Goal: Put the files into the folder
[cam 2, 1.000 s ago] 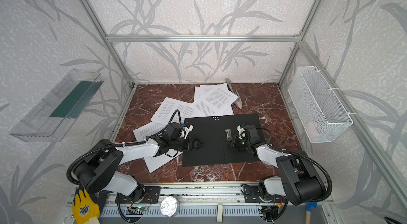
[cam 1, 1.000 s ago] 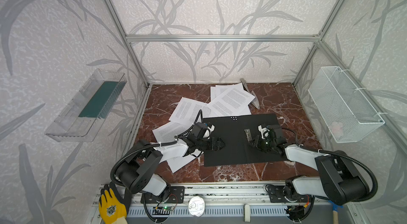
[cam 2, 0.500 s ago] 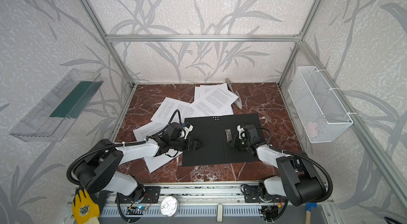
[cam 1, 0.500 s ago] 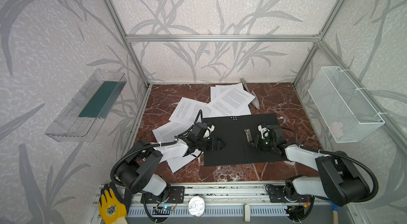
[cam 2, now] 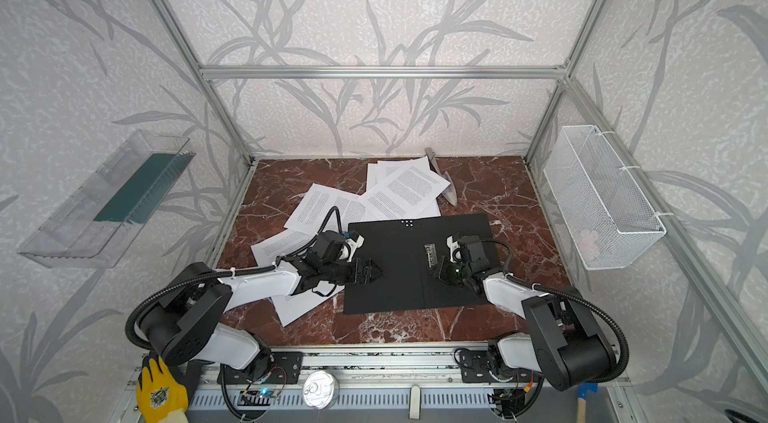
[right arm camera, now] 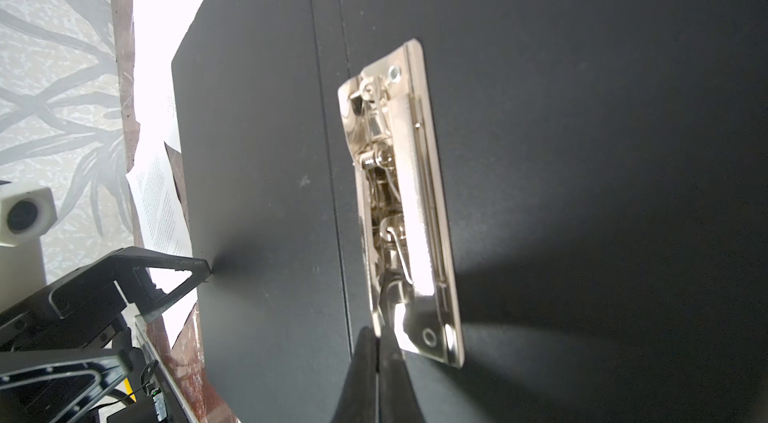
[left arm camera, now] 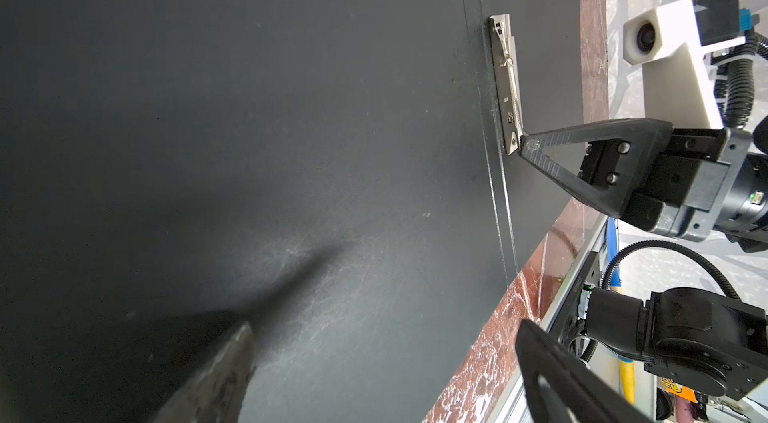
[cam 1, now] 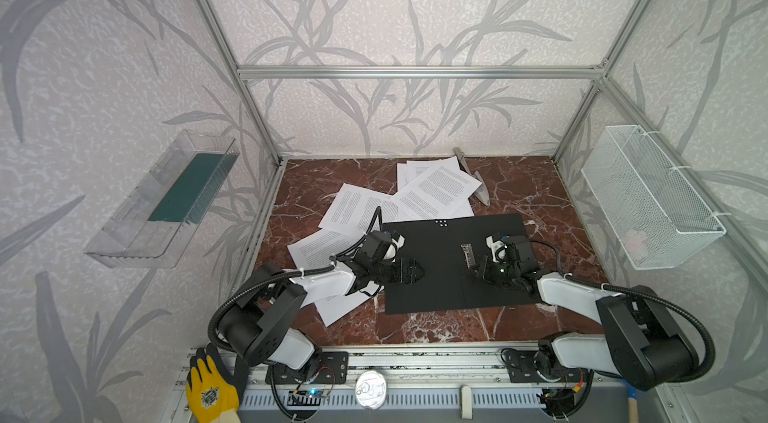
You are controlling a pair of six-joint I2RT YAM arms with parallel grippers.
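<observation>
The black folder lies open and flat on the marble floor in both top views. Its metal clip sits beside the spine crease. My right gripper is shut at the near end of the clip, its fingertips pinching the thin clip lever. My left gripper is open over the folder's left half, its fingertips just above the cover. The files, white printed sheets, lie scattered behind and to the left of the folder.
A clear wall tray on the left holds a dark green pad. A white wire basket hangs on the right wall. A silvery tool lies at the back. A yellow glove rests on the front rail.
The right gripper's jaws have closed the last bit at the clip's near end. Both arms otherwise hold their places.
</observation>
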